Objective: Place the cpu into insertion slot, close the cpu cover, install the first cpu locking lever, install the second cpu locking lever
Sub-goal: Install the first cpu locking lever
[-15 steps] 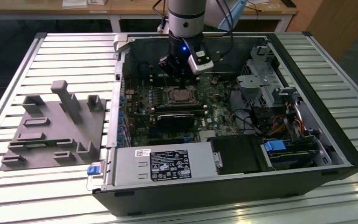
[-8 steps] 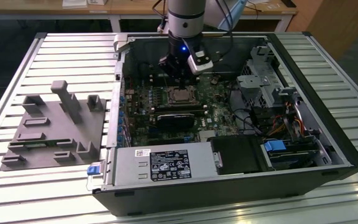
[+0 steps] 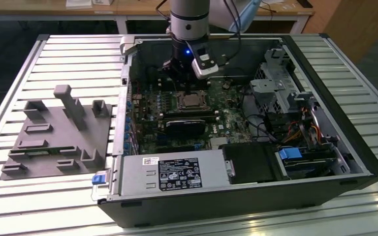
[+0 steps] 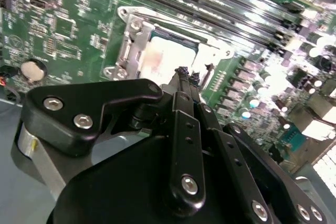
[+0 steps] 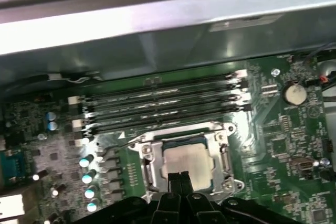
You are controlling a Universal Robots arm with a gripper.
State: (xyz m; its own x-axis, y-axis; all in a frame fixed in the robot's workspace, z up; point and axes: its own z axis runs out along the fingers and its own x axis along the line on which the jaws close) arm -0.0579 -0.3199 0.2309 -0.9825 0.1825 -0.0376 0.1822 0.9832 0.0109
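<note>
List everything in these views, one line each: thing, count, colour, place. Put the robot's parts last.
table: one, silver, slatted, under everything
computer case: one, black, lying open on the table
fixture tray: one, grey, on the table, to the exterior view's left of the case
motherboard: one, green, inside the case
cpu: one, silver-tan, seated on the motherboard
cpu cover: one, silver, framing the cpu
memory slots: four, dark, side by side next to the cpu cover
coin cell: one, silver, on the motherboard
power supply: one, grey with a black label, at the case's near edge
arm: one, grey, reaching down into the case
gripper: one, black, shut, over the cpu
</note>
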